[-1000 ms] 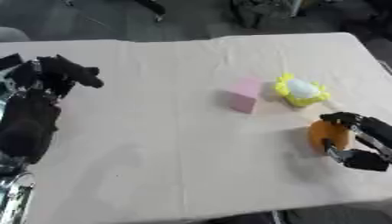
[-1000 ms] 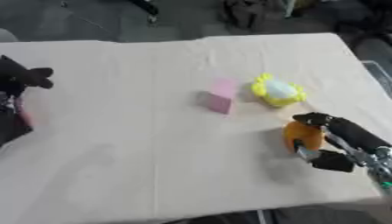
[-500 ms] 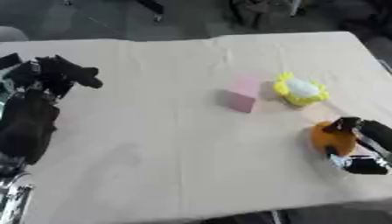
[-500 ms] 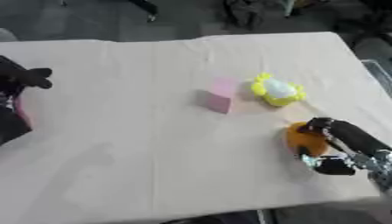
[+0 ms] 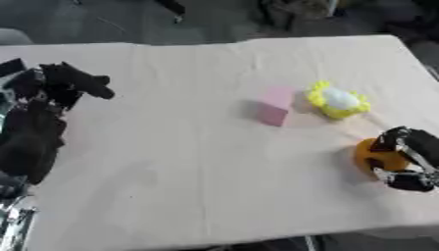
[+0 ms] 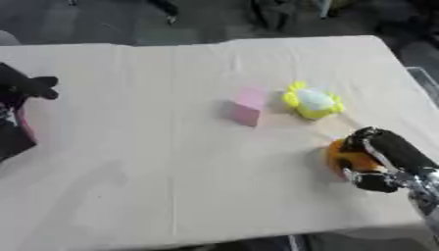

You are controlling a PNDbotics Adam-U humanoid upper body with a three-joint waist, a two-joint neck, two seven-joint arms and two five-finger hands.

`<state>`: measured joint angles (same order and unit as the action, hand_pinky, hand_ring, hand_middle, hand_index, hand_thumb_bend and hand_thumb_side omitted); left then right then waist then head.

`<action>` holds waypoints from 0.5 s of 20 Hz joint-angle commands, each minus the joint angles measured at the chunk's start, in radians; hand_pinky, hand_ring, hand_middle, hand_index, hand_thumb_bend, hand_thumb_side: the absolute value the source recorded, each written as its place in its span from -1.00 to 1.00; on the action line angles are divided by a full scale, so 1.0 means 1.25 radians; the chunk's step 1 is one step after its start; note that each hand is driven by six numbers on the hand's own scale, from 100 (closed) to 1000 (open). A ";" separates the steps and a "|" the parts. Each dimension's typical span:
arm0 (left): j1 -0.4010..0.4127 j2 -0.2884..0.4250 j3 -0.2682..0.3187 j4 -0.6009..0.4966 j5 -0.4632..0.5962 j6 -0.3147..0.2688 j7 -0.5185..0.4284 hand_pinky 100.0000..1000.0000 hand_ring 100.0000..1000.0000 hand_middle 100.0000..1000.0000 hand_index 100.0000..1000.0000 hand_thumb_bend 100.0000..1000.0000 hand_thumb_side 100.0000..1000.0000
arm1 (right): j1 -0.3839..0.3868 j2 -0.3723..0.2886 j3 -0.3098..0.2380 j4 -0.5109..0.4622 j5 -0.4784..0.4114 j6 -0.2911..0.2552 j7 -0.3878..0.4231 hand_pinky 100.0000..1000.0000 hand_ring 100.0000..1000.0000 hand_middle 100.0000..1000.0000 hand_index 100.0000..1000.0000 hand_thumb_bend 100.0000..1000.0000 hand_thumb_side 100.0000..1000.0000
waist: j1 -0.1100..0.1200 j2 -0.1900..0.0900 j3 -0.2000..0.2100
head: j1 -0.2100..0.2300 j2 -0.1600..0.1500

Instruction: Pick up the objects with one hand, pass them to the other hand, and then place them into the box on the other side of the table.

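Note:
My right hand (image 6: pixel 383 158) is at the table's right side, its fingers and thumb curled round an orange round object (image 6: pixel 345 157) that sits on the cloth. A pink block (image 5: pixel 276 106) stands near the table's middle. Just to its right lies a yellow toy with a white centre (image 5: pixel 337 100). At the left edge my left hand (image 5: pixel 61 83) hangs with its dark fingers stretched out and nothing in them. A strip of red (image 6: pixel 27 128) shows at the far left beside the left arm; I cannot tell what it is.
A cream cloth covers the table (image 5: pixel 188 166). The table's right edge runs close behind my right hand. Chair legs and dark floor lie beyond the far edge.
The right hand with the orange object has slid a little toward the near right edge. The camera has shifted slightly. The left hand has not moved.

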<state>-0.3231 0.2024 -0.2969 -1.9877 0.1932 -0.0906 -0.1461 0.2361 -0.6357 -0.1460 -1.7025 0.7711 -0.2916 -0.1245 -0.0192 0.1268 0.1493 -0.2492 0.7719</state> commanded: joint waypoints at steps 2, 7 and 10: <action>-0.005 0.004 0.001 -0.010 -0.006 0.008 -0.002 0.65 0.12 -0.08 0.24 0.42 0.22 | -0.006 -0.017 0.000 -0.043 -0.027 0.006 -0.078 0.38 -0.42 -0.77 -0.47 -1.00 -1.00 | -0.001 -0.004 0.001 | -0.004 -0.001; 0.006 0.011 -0.009 -0.010 -0.079 0.014 -0.017 0.65 0.13 -0.07 0.24 0.43 0.20 | -0.024 -0.033 0.018 -0.140 -0.125 0.013 -0.089 0.36 -0.43 -0.79 -0.49 -1.00 -0.94 | -0.001 -0.004 -0.001 | 0.002 -0.001; 0.017 0.016 -0.024 -0.005 -0.154 0.024 -0.034 0.66 0.14 -0.07 0.25 0.44 0.19 | -0.048 -0.049 0.033 -0.192 -0.206 0.021 -0.061 0.35 -0.44 -0.79 -0.49 -1.00 -0.81 | -0.001 -0.004 -0.002 | 0.004 -0.001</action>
<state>-0.2961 0.2046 -0.3215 -1.9849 0.0360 -0.0636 -0.1796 0.1839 -0.6535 -0.1021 -1.8970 0.5536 -0.2680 -0.2097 -0.0194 0.1293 0.1486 -0.2475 0.7720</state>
